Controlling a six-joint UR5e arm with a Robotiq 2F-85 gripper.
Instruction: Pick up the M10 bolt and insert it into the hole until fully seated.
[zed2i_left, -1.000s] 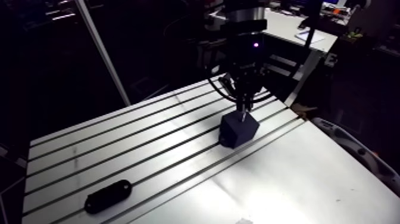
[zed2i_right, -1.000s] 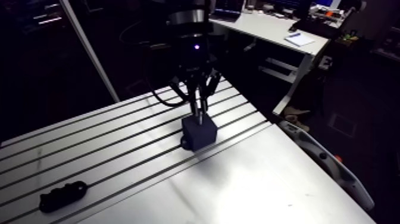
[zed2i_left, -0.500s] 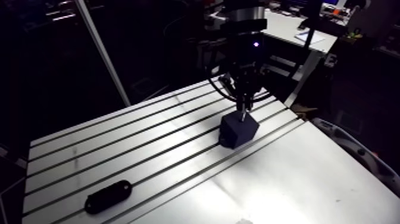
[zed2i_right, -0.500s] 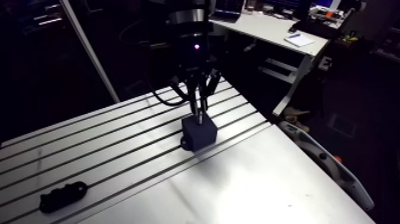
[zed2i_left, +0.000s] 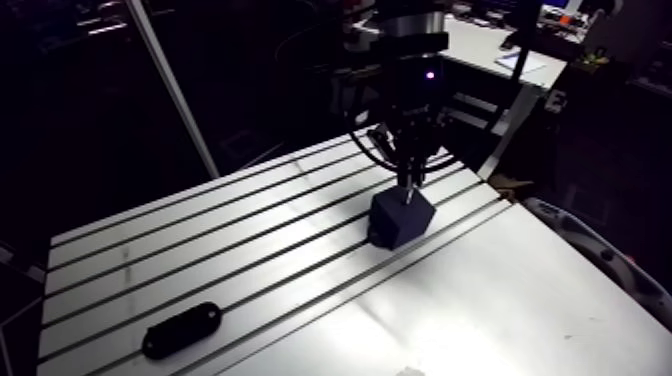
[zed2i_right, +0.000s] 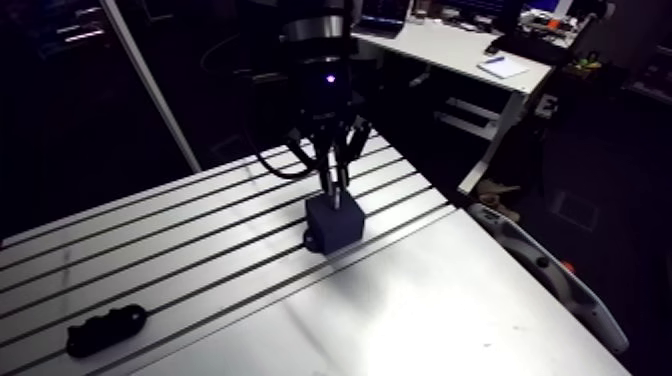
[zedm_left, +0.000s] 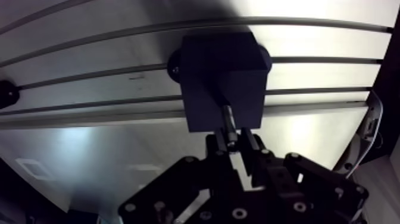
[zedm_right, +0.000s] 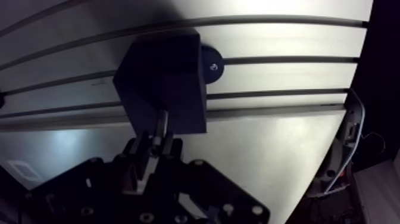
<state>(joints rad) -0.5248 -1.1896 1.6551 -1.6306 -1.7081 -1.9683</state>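
A dark cube-shaped block (zed2i_left: 401, 217) stands on the slotted aluminium table (zed2i_left: 250, 250), fixed by a round foot (zedm_right: 211, 64) at its side. My gripper (zedm_left: 236, 140) hangs straight over the block, shut on the M10 bolt (zedm_left: 227, 117). The bolt's shank points down onto the block's top face (zedm_left: 220, 77), its tip touching or entering there; the hole itself is hidden by the bolt. In the arm view the gripper (zed2i_right: 334, 185) sits just above the block (zed2i_right: 334, 222).
A black oblong part (zed2i_left: 181, 329) lies on the table near its front left corner. A smooth metal plate (zed2i_left: 480, 300) covers the table's right half. A curved grey-white piece (zed2i_right: 545, 268) hangs off the right edge.
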